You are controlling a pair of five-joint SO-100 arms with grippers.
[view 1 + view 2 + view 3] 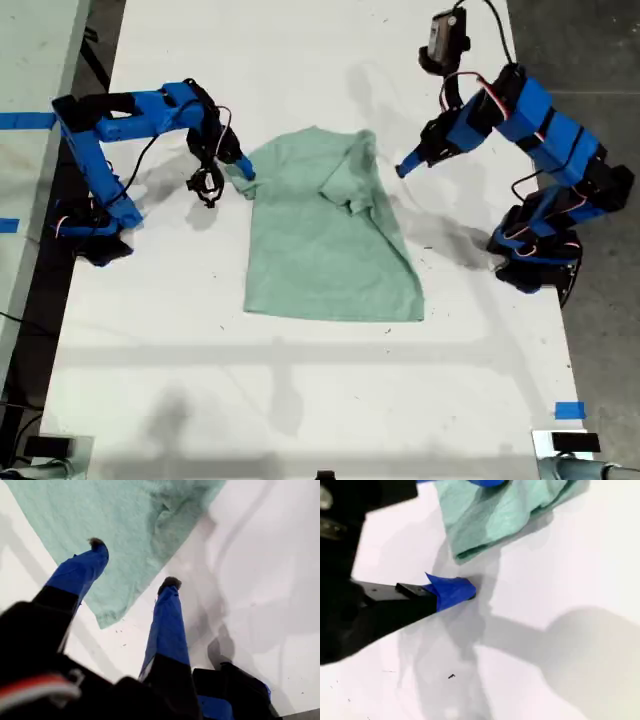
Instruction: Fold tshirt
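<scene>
My first gripper (134, 562) hangs with jaws spread, empty, above the wrinkly pale mint-green cloth tshirt (330, 230). Only the second wrist view shows my second gripper (452, 587) off the tshirt's corner; I cannot tell its state. The tshirt lies mid white table (300, 400), beside grey floor (600, 60).

A long white table (300, 400) fills the room's middle, dark grey floor (600, 60) beyond its edges.
</scene>
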